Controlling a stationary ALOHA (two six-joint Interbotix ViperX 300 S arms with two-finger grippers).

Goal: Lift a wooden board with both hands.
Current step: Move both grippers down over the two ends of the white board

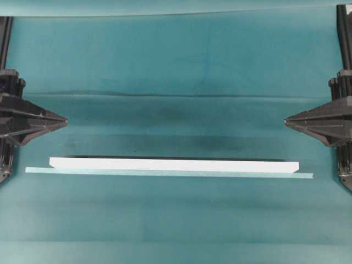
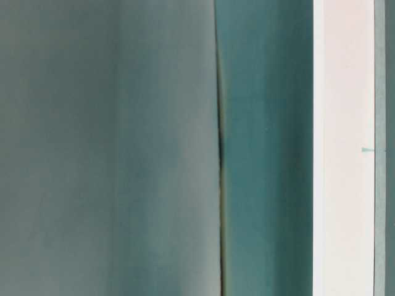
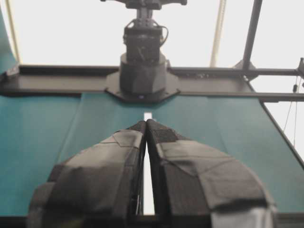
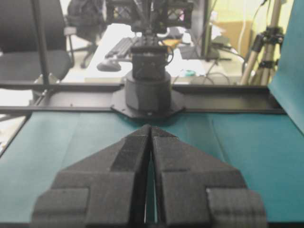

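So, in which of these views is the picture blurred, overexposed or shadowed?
Table-level exterior view: soft and very close, only the long flat white wooden board reads. Left wrist view: the background is blown out white, and the closed left gripper is out of focus. Overhead view: evenly lit, with a dark shadow band behind the board.

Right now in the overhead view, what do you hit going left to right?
Left gripper → white wooden board, lying flat on the teal cloth with a thin pale strip along its near edge → right gripper. Both grippers shut.

One wooden board (image 1: pixel 173 164) — one teal strip (image 1: pixel 165 172) — two arms
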